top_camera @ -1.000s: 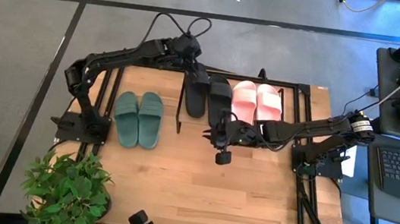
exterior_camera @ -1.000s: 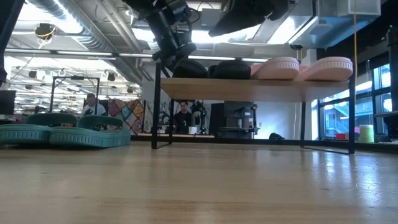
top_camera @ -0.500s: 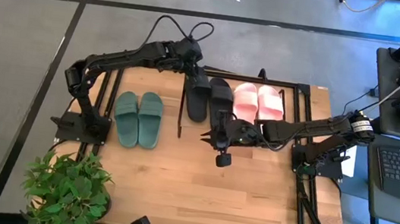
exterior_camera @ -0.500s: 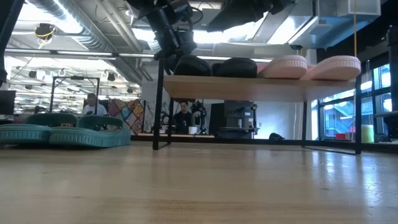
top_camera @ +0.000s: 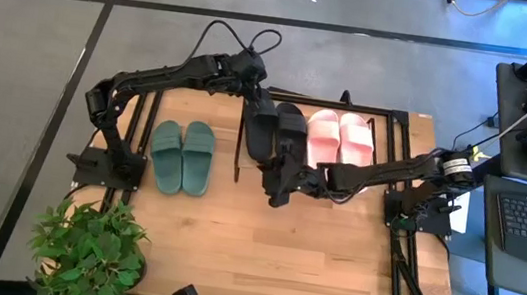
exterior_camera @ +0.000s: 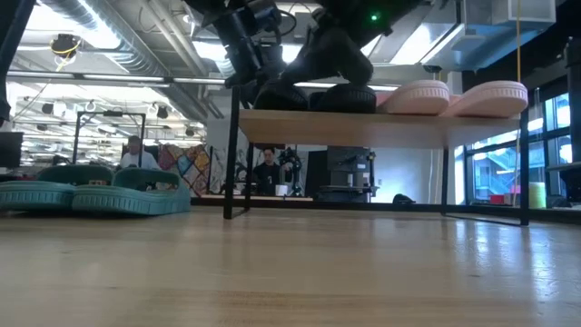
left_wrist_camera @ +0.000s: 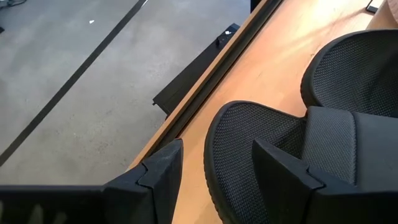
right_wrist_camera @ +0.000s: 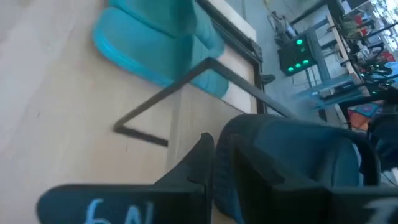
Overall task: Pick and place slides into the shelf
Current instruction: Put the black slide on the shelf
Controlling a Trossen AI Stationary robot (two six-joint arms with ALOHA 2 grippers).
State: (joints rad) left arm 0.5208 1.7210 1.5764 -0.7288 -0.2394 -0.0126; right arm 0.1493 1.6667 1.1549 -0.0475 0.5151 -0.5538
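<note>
While arms crowd shelf [top_camera: 392, 123], left gripper [left_wrist_camera: 211, 171] part open at black sandal [left_wrist_camera: 273, 155] toe; right gripper [right_wrist_camera: 222, 163] nearly clenched, contact with sandal unclear.

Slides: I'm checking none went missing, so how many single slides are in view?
6: two green slides on the table left of the shelf; two black slides and two pink slides on it.
</note>
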